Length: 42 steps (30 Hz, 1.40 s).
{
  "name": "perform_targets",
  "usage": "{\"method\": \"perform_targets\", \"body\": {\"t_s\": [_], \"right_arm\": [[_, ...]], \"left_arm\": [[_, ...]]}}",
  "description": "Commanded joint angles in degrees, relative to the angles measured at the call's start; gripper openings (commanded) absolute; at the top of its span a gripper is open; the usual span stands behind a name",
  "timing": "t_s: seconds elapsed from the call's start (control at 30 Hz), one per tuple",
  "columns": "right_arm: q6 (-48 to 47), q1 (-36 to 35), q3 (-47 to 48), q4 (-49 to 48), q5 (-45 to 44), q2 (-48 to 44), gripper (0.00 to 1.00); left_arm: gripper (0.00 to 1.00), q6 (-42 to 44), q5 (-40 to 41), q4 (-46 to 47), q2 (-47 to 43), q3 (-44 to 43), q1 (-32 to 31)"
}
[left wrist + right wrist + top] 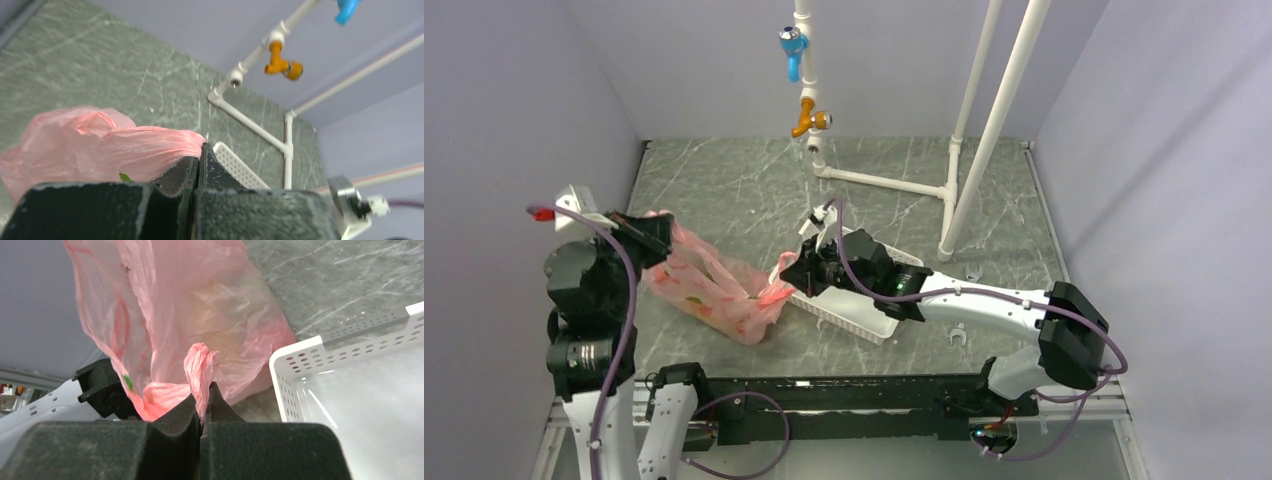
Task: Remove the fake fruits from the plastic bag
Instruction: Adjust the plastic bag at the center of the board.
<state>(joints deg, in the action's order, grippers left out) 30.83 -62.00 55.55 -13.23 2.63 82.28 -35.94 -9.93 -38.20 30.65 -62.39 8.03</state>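
1. Left of the white basket, the left claw is raised off the green marbled surface. Its jaws are pressed together on one end of the pink plastic bag. This grip likely serves to hold that end up.
2. The bag slopes from that claw down toward the basket, and its low middle sags onto the surface just left of the basket. The plastic is thin and crumpled.
3. The fruits are inside the bag. They show only as a dim yellow-green patch through the plastic, and which fruit is which cannot be told. None lies outside the bag.
4. At the basket's left corner, the right claw is closed tight on a twisted pink strand at the bag's other end, seemingly a handle. With both ends pinched, the bag is held slack between the arms, probably to open or tip it.
5. The basket sits under the right arm, tilted across the surface. The part of its inside that shows holds no fruit. It appears ready to catch whatever comes out.
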Motion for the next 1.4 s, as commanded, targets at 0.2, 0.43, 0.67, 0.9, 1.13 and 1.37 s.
{"method": "perform_targets", "body": {"t_s": [0.2, 0.43, 0.67, 0.9, 1.13, 1.37], "right_arm": [[-2.06, 8.96, 33.25, 12.51, 6.1, 15.02, 0.0], [-7.96, 12.25, 61.22, 22.7, 2.74, 27.42, 0.0], [-3.83, 12.0, 48.13, 16.27, 9.55, 24.82, 0.0], [-1.31, 4.38, 25.71, 9.76, 11.4, 17.72, 0.03], [-2.0, -0.49, 14.81, 11.72, 4.94, 11.9, 0.14], [-6.39, -0.49, 18.41, 21.9, -1.37, 9.34, 0.5]], "left_arm": [[0.0, 5.31, 15.77, 7.87, 21.01, -18.07, 1.13], [0.0, 4.15, 8.45, 10.35, 33.51, -32.87, 5.25], [0.0, 6.67, 9.53, 11.58, 24.14, -18.46, 5.53], [0.0, 6.41, 11.52, 7.77, 6.11, 8.39, 5.63], [0.0, 9.51, 14.96, 1.5, -2.58, 12.13, 5.66], [0.0, 9.05, 12.68, 0.42, -6.73, 13.04, 5.6]]}}
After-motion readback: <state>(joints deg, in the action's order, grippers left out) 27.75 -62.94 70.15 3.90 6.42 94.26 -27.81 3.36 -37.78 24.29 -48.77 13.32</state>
